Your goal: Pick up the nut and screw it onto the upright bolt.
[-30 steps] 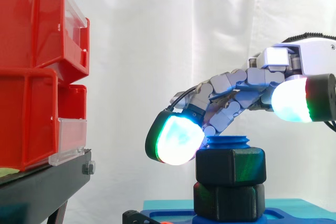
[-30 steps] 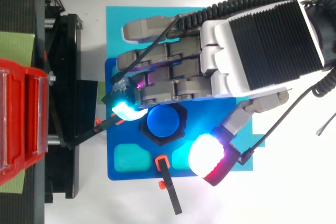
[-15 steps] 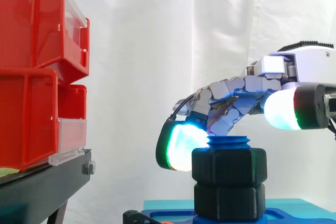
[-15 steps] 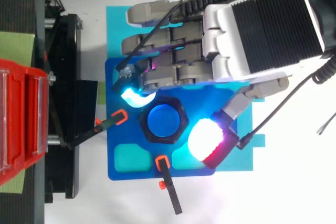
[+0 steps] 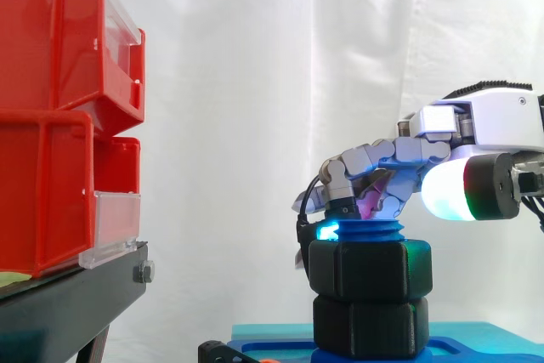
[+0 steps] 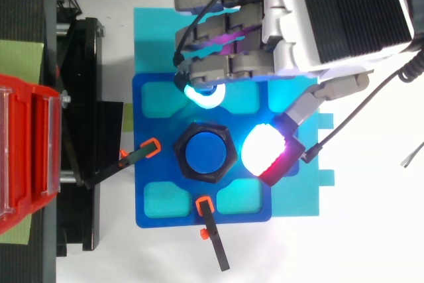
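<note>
Side view, nut: a black hexagonal nut (image 5: 370, 271) sits on the upright blue bolt (image 5: 372, 232), whose threaded top pokes out above it; a second black hexagonal piece (image 5: 370, 326) lies directly beneath.
Side view, robot hand: the robot hand (image 5: 497, 121) reaches in from the right, its fingers (image 5: 382, 157) curled down on the far side of the nut.
Side view, left: red bins (image 5: 51, 108) are stacked on a black stand (image 5: 72, 303).
Top view, robot hand: clenched loosely and clasping nothing. A cyan fingertip (image 6: 205, 96) hangs beyond the nut's far edge, apart from it, and the white thumb pad (image 6: 264, 152) sits just right of the nut.
Top view, fixture: a blue plate (image 6: 154, 198) on the white counter (image 6: 371, 236) carries the bolt, with two orange-tipped clamps (image 6: 150, 147) near the nut.
</note>
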You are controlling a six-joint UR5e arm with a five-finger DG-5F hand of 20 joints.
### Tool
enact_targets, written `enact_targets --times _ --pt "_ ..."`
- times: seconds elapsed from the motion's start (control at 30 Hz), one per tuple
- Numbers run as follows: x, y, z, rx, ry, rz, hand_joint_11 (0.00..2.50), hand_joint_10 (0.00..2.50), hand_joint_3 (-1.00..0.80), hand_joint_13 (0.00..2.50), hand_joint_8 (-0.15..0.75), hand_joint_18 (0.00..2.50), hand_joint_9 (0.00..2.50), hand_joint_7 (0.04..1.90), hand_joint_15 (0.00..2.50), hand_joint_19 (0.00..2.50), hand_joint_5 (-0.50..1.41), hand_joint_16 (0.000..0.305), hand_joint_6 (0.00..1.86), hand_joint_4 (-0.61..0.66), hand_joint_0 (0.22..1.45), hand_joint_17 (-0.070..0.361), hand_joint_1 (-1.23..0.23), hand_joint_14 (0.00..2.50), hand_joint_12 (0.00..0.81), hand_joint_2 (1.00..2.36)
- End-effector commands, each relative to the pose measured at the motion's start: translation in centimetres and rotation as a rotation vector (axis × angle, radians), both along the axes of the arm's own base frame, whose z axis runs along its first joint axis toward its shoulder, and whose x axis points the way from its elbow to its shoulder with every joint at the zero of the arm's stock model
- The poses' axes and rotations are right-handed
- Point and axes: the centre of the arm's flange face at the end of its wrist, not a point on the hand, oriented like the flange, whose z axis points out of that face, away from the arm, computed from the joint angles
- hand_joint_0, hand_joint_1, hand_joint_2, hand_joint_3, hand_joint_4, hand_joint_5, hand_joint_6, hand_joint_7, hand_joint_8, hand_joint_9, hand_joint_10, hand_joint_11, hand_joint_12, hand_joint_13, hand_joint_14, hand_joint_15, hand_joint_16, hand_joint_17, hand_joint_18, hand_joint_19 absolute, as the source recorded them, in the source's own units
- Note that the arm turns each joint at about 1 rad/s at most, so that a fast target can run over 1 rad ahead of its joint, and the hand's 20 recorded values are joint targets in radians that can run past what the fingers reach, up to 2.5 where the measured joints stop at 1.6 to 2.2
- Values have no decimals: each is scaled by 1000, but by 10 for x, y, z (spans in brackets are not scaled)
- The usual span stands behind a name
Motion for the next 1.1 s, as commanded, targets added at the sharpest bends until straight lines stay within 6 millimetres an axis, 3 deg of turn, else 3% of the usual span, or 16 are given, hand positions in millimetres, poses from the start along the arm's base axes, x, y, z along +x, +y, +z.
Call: enact_targets --times 0.0,0.1,0.27,0.37,0.57,1.07 --pt "-1 -4 0 0 1 -4 0 0 -500 671 274 272 971 1485 0 0 10 14 500 201 539 33 -210 0 204 1000" --pt "-1 -5 0 0 2 -4 0 0 -500 666 271 271 956 1353 0 0 -18 15 503 193 539 33 -206 0 209 1000" --pt "-1 -7 1 3 -2 -6 0 0 -500 569 238 180 790 839 0 0 -95 19 503 239 518 43 -196 0 236 1000" --pt "1 -8 8 3 -19 5 0 0 -500 493 230 106 691 711 0 0 -135 23 502 209 500 52 -177 0 261 1000" --pt "11 0 33 1 -57 40 0 0 -500 360 223 0 573 664 0 0 -152 28 502 198 489 63 -138 0 281 1000" --pt "14 42 18 10 -52 79 0 0 -500 265 225 0 519 713 0 0 -121 31 502 212 487 71 -88 0 301 1000"
